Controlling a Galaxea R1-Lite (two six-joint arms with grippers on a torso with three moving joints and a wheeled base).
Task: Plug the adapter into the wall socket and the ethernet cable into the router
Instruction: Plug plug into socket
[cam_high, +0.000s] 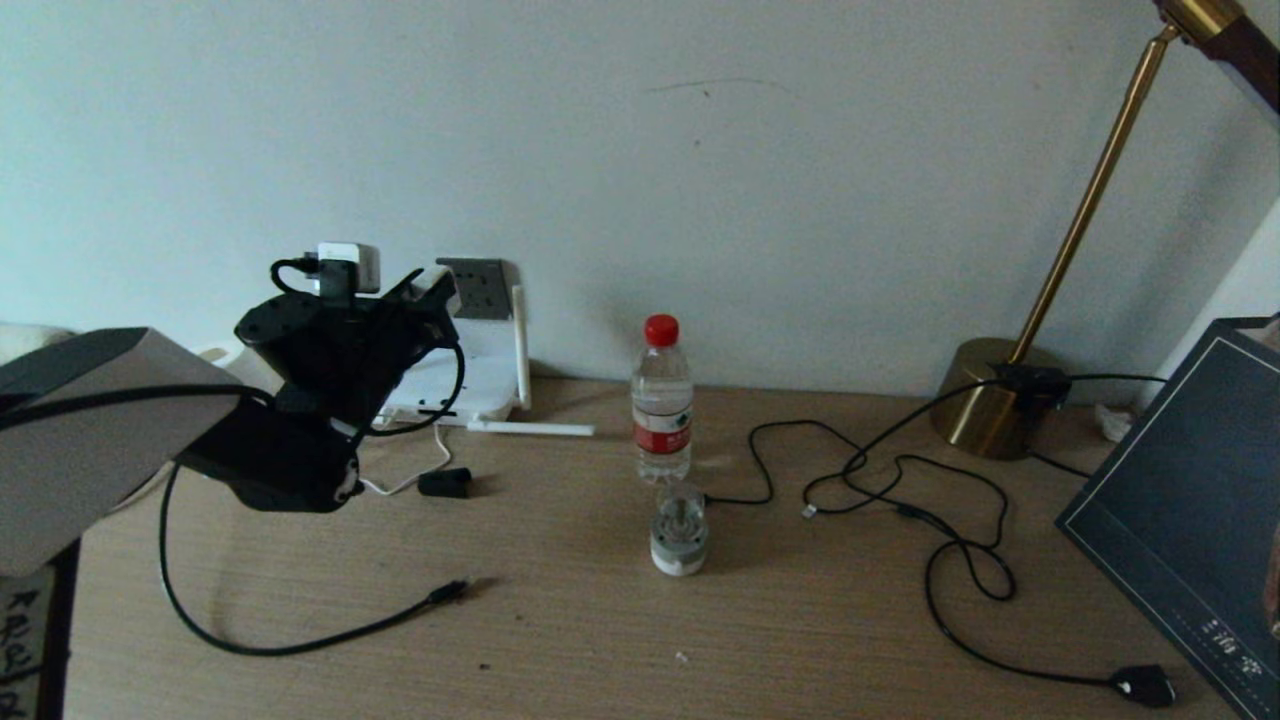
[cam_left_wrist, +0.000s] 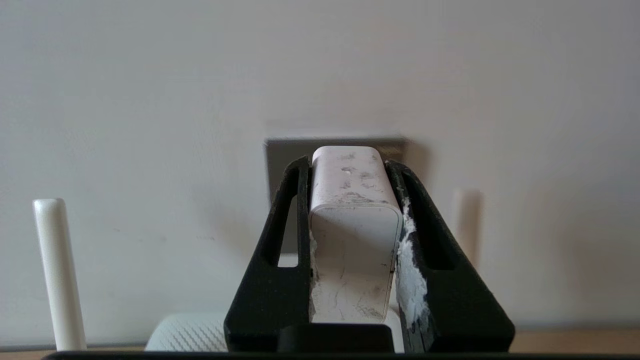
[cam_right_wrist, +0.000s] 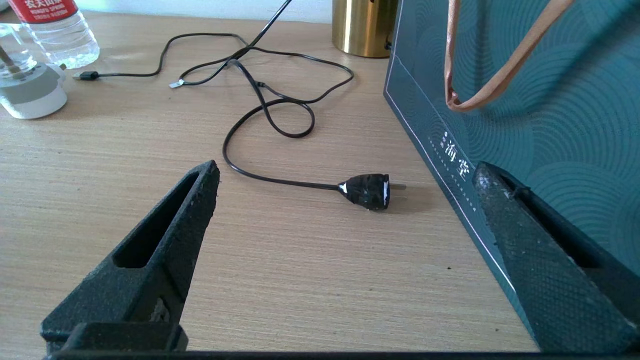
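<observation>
My right gripper (cam_right_wrist: 345, 250) hangs parked over the table (cam_right_wrist: 280, 280), jaws wide (nothing between them). Further out, my left gripper (cam_left_wrist: 352, 200) clamps the adapter (cam_left_wrist: 350, 220), facing the wall socket (cam_left_wrist: 280, 155) above the router (cam_left_wrist: 195, 332).

wall socket (cam_left_wrist: 285, 165) approach: flanked by router (cam_high: 480, 375) antennas | tabletop (cam_high: 560, 640) centre: blocked by bottle (cam_high: 661, 400) | right side: crossed by black cable (cam_right_wrist: 270, 107), bounded by teal bag (cam_right_wrist: 550, 100)
</observation>
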